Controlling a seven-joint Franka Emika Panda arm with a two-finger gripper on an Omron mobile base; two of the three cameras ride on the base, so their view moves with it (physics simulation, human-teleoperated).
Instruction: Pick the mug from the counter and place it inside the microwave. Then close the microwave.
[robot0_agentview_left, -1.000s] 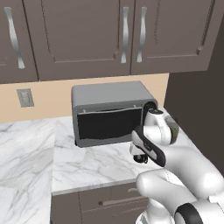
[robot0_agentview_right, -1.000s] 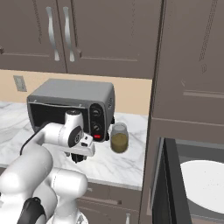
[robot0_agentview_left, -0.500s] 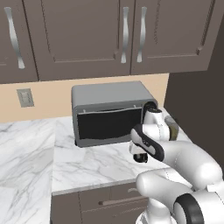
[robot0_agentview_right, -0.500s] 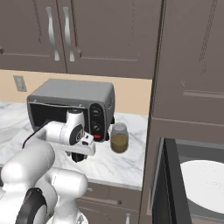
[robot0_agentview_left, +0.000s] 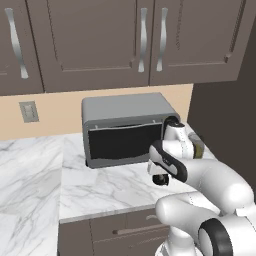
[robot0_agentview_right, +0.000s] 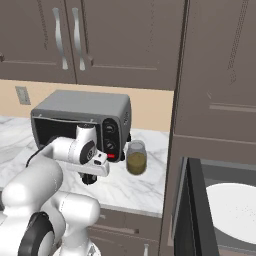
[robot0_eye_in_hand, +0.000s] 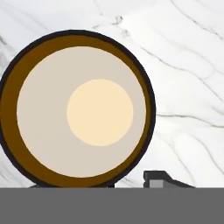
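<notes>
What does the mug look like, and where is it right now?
The mug is round, with a thin black rim, brown inner wall and a pale tan bottom. It looks empty and stands upright on the white marble counter. The hand view looks straight down into it. One dark fingertip shows just beside its rim.

The small black round mug (robot0_eye_in_hand: 78, 109) with a tan inside stands upright, mouth up, on the white grey-veined marble counter (robot0_eye_in_hand: 188, 78). At the counter's right end, the dark built-in microwave (robot0_agentview_right: 220, 210) stands open, its white turntable plate (robot0_agentview_right: 232, 207) bare.
</notes>
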